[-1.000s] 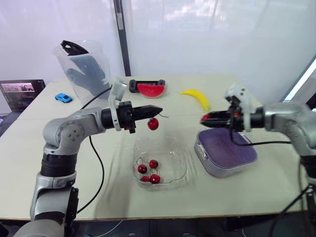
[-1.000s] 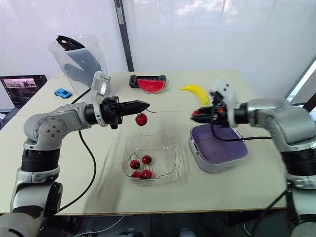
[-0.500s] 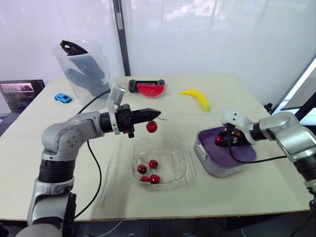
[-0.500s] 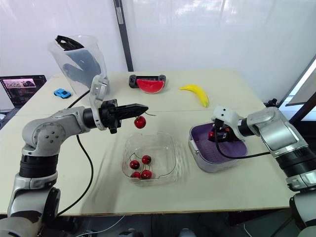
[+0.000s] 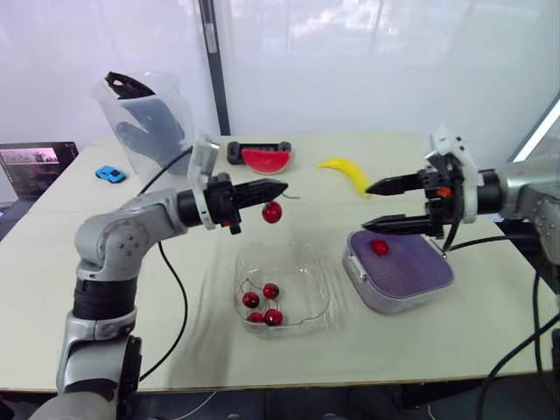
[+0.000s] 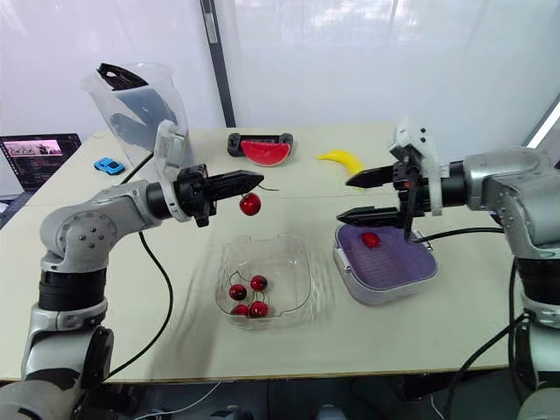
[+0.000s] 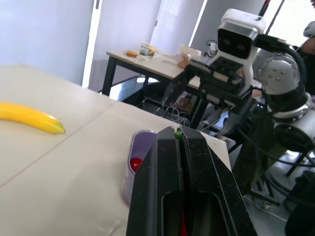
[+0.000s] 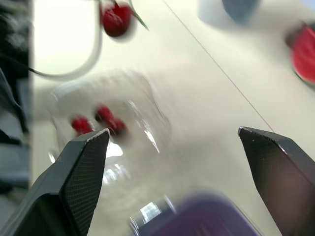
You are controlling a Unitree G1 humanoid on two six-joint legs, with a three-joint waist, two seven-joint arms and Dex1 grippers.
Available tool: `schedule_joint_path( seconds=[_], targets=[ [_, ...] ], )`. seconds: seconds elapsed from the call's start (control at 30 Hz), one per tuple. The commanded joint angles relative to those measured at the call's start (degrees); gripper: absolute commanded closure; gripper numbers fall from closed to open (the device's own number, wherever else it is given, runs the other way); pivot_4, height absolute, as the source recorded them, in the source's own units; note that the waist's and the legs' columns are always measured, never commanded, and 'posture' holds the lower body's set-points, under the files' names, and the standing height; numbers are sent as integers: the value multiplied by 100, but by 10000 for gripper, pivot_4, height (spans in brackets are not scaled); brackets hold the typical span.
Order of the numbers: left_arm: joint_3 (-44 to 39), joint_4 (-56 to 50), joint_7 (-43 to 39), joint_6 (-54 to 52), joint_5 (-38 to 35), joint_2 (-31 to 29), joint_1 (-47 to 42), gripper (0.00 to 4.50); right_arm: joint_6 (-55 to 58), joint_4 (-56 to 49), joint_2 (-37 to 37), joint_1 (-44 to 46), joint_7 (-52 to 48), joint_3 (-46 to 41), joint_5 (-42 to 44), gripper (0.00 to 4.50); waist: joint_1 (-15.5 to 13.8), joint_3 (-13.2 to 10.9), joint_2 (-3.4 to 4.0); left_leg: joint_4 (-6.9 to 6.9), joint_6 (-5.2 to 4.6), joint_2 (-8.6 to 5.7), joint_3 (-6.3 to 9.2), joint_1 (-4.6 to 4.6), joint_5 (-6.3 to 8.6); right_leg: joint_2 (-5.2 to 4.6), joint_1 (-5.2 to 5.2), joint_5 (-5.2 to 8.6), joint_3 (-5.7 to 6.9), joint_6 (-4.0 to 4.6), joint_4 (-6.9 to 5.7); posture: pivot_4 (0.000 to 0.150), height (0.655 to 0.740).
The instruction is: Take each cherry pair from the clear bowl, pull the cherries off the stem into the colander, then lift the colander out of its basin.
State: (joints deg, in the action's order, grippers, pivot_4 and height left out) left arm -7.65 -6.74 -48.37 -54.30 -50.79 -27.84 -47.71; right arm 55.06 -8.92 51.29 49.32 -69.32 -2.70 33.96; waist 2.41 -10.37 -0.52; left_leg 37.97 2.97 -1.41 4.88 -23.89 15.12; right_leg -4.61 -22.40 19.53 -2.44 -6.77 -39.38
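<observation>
My left gripper (image 5: 280,188) is shut on a green stem, and one red cherry (image 5: 272,212) hangs from it above the far edge of the clear bowl (image 5: 302,262). Several cherries (image 5: 262,303) lie in that bowl. The stem's tip pokes out between the shut fingers (image 7: 167,162) in the left wrist view. My right gripper (image 5: 367,207) stands open in the air over the purple colander (image 5: 416,267), nothing between its fingers. One loose cherry (image 5: 379,248) rests in the colander, which sits in its grey basin (image 5: 385,299).
A banana (image 5: 347,173), a watermelon slice (image 5: 267,159) and a black controller (image 5: 236,153) lie at the back of the table. A clear pitcher (image 5: 149,122), a blue toy car (image 5: 111,173) and a laptop (image 5: 35,164) stand at the far left.
My right gripper dipped into the colander, opened and left a cherry there, then rose above it. The left gripper stayed nearly in place with its hanging cherry.
</observation>
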Motion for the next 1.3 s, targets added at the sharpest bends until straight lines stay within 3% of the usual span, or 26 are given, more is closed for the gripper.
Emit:
schedule_joint_path(
  seconds=[0.03, 0.27, 0.57, 0.67, 0.73, 1.07, 1.2, 1.3],
  targets=[
    [-39, -127, -27, 65, -152, 66, -48, 45000, 560, -489, -700, -34, 671, -106, 611, 178, -2, 0, 0, 0, 0, 0, 1, 0, 0, 0, -2, 0, 0, 0, -1, 1500, 7400],
    [17, -328, 71, -75, -296, 228, 34, 45000, 790, -625, -1703, -35, 1503, 5, 935, 178, -16, 0, 0, 6, 27, -7, 6, -12, -15, -8, -8, -2, 2, -4, -2, 1500, 7400],
    [26, -435, 215, -114, -372, 311, 69, 45000, 851, -595, -2245, 135, 1988, 165, 1192, 178, 10, 0, 0, 4, 12, -5, 7, -11, -7, -3, -12, -2, 2, -4, -4, 1500, 7400],
    [82, -439, 202, -66, -272, 257, 76, 45000, 897, -590, -2313, 192, 2099, 120, 1259, 8609, 8, 0, 0, 4, 13, -5, 7, -11, -8, -3, -12, -2, 2, -4, -4, 1500, 7400],
    [105, -420, 186, -28, -215, 232, 79, 45000, 894, -609, -2276, 209, 2119, 145, 1261, 18337, 6, 0, 0, 4, 13, -6, 7, -11, -7, -3, -12, -2, 2, -4, -4, 1500, 7400],
    [138, -328, 192, 57, -221, 238, 23, 45000, 928, -624, -2226, 202, 2249, 169, 1279, 18337, 8, 0, 0, 2, 8, -5, 6, -11, -5, -3, -13, -2, 1, -4, -4, 1500, 7400],
    [148, -299, 193, 73, -214, 241, -3, 45000, 891, -597, -2183, 200, 2246, 209, 1213, 29902, 9, 0, 0, 2, 7, -5, 7, -11, -4, -3, -13, -2, 1, -4, -4, 1500, 7400],
    [157, -289, 199, 87, -202, 238, -9, 45000, 878, -585, -2173, 204, 2246, 216, 1210, 29902, 10, 0, 0, 2, 4, -5, 6, -11, -3, -2, -13, -2, 1, -4, -4, 1500, 7400]
  ],
)
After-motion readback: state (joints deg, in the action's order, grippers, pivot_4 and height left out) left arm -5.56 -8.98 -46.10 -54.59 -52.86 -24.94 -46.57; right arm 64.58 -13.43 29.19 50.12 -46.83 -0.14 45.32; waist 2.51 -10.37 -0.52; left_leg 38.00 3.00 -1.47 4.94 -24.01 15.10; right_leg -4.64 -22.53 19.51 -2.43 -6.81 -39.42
